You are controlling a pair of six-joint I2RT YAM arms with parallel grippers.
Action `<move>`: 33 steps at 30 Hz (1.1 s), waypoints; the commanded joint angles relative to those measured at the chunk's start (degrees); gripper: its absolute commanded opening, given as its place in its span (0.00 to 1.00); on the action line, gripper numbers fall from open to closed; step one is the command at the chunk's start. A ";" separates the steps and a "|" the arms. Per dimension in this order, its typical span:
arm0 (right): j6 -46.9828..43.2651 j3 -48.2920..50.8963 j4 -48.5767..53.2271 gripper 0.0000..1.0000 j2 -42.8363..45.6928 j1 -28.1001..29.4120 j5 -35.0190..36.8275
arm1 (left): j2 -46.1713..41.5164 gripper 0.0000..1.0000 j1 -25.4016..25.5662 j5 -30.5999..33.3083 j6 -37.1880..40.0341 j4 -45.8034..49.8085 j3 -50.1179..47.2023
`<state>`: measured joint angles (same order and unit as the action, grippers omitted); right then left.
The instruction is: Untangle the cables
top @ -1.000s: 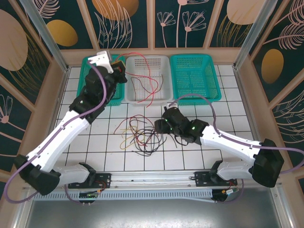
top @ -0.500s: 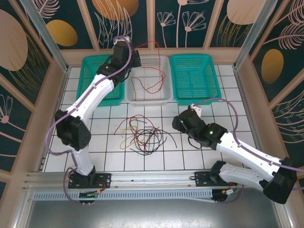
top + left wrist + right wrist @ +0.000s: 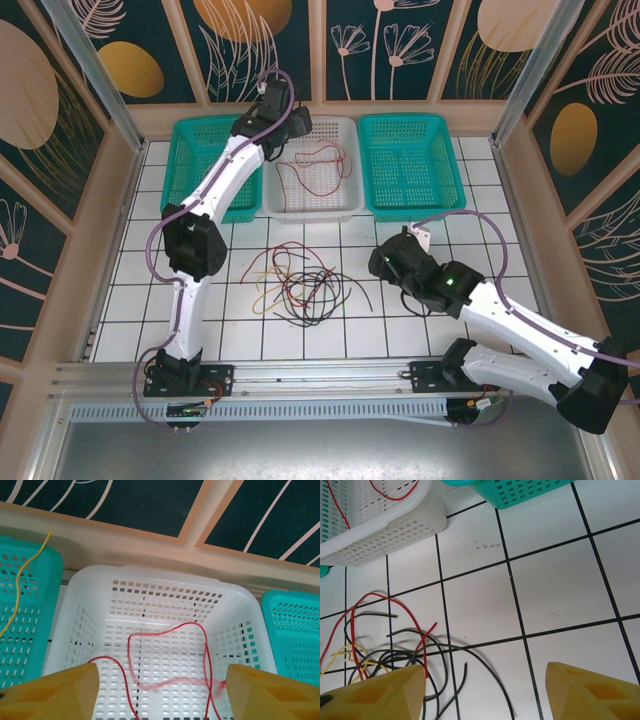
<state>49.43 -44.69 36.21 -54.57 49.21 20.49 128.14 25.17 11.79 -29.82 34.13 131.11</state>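
The left gripper (image 3: pixel 161 680) hangs spread wide over the white basket (image 3: pixel 150 575) at the table's (image 3: pixel 480 240) far edge, a red cable (image 3: pixel 206 655) lying inside; the right gripper (image 3: pixel 485 675), also released, hovers beside the tangled cables (image 3: pixel 300 290) mid-table

Red cable (image 3: pixel 205 655) in white basket (image 3: pixel 150 575); tangled cables (image 3: pixel 300 285) on tiles (image 3: pixel 225 300).

Left tool (image 3: pixel 160 692) opened — red cable (image 3: pixel 206 655) dropped into white basket (image 3: pixel 150 572); right arm (image 3: pixel 500 310) withdrawn.

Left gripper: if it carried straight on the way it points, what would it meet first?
Probably the red cable in the white basket, then the basket's floor. The left gripper points down into it, jaws open, though depth is unclear.
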 commanded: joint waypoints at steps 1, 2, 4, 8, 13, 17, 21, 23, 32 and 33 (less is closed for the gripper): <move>-1.74 -0.77 -3.83 0.65 -1.66 -0.26 -3.09 | -9.64 0.62 -0.08 -2.64 2.14 -1.01 -6.33; -2.22 -0.58 -5.48 0.65 -2.83 -0.17 -5.06 | -13.23 0.61 0.02 -3.14 2.76 -3.14 -10.57; -2.63 -0.40 -8.46 0.64 -5.29 0.05 -8.84 | -20.99 0.60 0.23 -4.81 3.69 -7.66 -19.53; -1.28 0.68 -16.34 0.60 -10.19 2.77 -15.24 | -37.81 0.60 0.32 -9.72 2.25 -18.24 -40.24; 0.79 0.04 -24.49 0.58 -17.37 6.41 -21.96 | -53.15 0.58 0.50 -19.51 -1.83 -26.93 -62.52; 1.64 -2.72 -25.57 0.50 -23.45 8.20 -23.29 | -62.34 0.59 1.09 -24.77 -5.73 -32.99 -76.83; 2.61 -3.99 -25.81 0.43 -27.57 8.18 -23.70 | -65.34 0.57 1.87 -26.85 -6.88 -31.67 -81.57; 2.27 -4.27 -27.51 0.41 -28.74 8.03 -24.57 | -66.26 0.58 2.49 -27.95 -7.59 -32.46 -83.02; 0.69 -6.88 -29.82 0.15 -33.78 6.69 -26.26 | -65.23 0.57 5.97 -28.67 -6.66 -32.54 -85.60; 0.00 -7.56 -29.16 0.10 -33.54 6.69 -25.48 | -65.21 0.57 6.34 -28.67 -6.80 -33.06 -86.10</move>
<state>51.16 -49.58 7.51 -87.90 56.21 -5.65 62.63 30.79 -15.75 -36.32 3.01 46.13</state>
